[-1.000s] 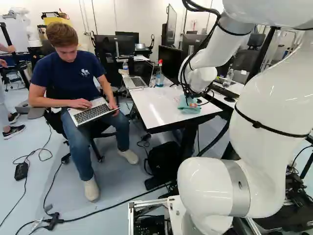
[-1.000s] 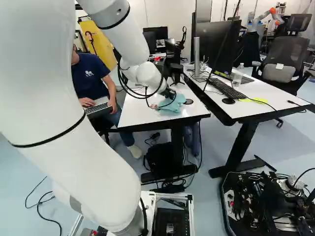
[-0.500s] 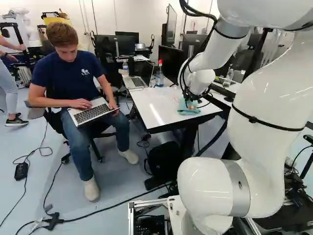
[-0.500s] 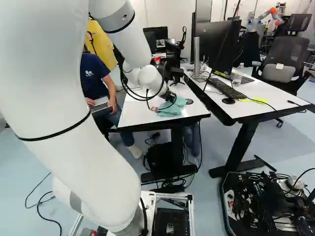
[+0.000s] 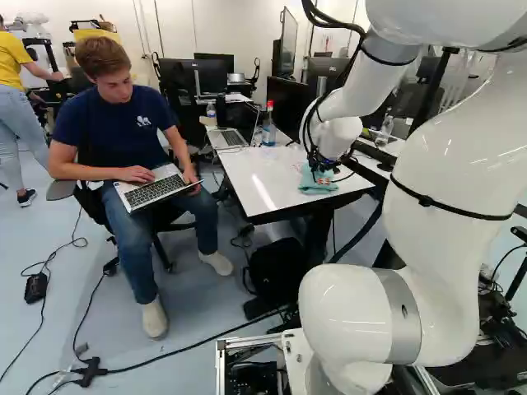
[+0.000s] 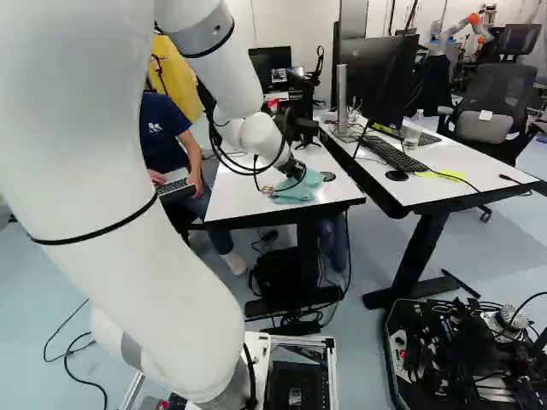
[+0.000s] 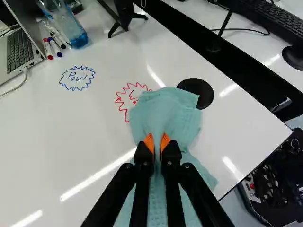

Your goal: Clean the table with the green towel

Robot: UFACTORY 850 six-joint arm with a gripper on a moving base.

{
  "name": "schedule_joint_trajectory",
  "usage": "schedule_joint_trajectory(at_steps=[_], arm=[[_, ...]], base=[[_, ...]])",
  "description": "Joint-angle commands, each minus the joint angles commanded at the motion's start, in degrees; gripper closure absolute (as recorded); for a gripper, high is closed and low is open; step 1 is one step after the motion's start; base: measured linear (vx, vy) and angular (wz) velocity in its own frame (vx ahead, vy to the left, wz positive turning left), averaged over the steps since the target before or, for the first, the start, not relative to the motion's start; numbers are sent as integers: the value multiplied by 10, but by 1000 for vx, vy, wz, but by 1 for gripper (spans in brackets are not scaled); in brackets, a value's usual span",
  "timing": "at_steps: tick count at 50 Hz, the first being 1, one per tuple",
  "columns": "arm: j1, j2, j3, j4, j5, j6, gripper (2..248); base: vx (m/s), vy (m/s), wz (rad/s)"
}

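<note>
With twelve o'clock straight ahead of my jaws, I have them nearly closed, pinching the green towel [image 7: 165,111], which lies bunched on the table [image 7: 52,161] beneath and ahead. It partly covers a red scribble [image 7: 124,109] at eleven and meets a black disc [image 7: 201,90] at one. Blue writing [image 7: 77,78] sits at ten, the bottle [image 7: 71,28] farther off at eleven.
</note>
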Motion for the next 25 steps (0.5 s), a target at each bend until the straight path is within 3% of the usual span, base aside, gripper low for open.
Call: schedule_joint_trajectory(at_steps=[25], arm=[[0,0,0,0,-36,0,214]], base=[[0,0,0]])
